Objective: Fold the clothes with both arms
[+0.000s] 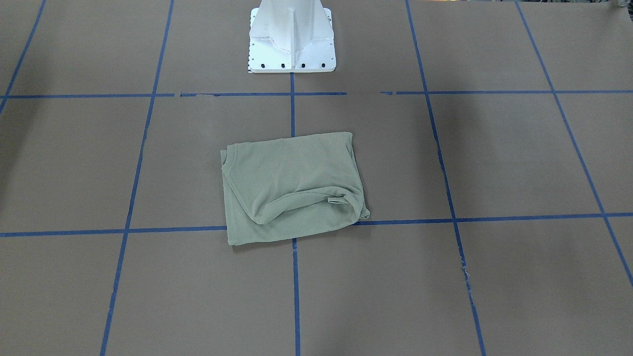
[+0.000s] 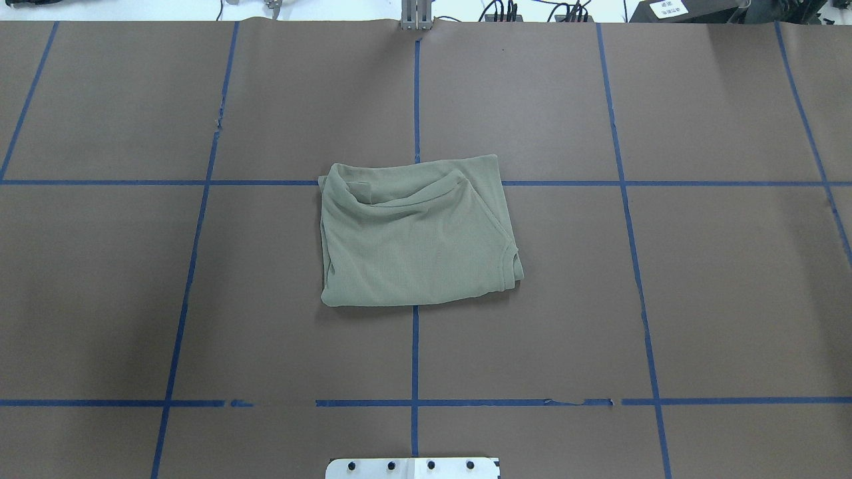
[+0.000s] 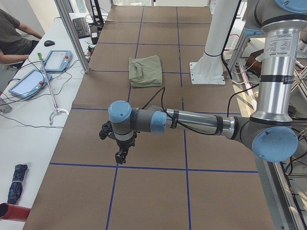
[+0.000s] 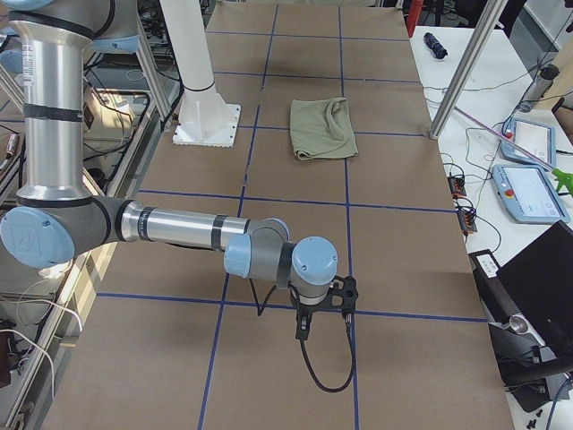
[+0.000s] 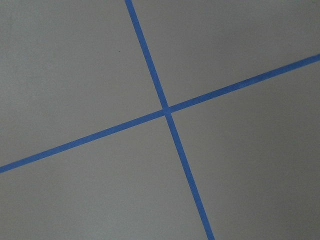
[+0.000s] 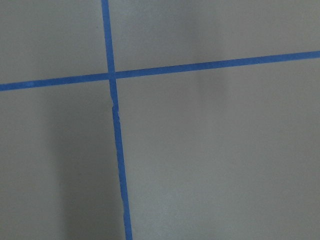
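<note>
My left arm reaches out from the robot's edge over the left end of the surface. Its wrist is turned down and hangs above the brown paper, just short of a blue tape line. It shows only in the side view, so I cannot tell whether its jaws are apart or together. The left wrist camera shows only paper and a tape crossing.

The shirt lies in the middle of the surface, well apart from both arms, roughly midway between the left and right ends. It is folded into a rough rectangle and sits over the centre tape line. Its far edge lies across a cross line. A loose ridge of cloth runs along that far edge, and the neck sits in that ridge, toward the left. The white pedestal stands at the robot's edge, in line with the shirt.

My right arm stretches over the right end, wrist down above the paper near a tape line. Its jaws also show only from the side, so I cannot tell how they stand. The right wrist camera shows paper and another crossing.
</note>
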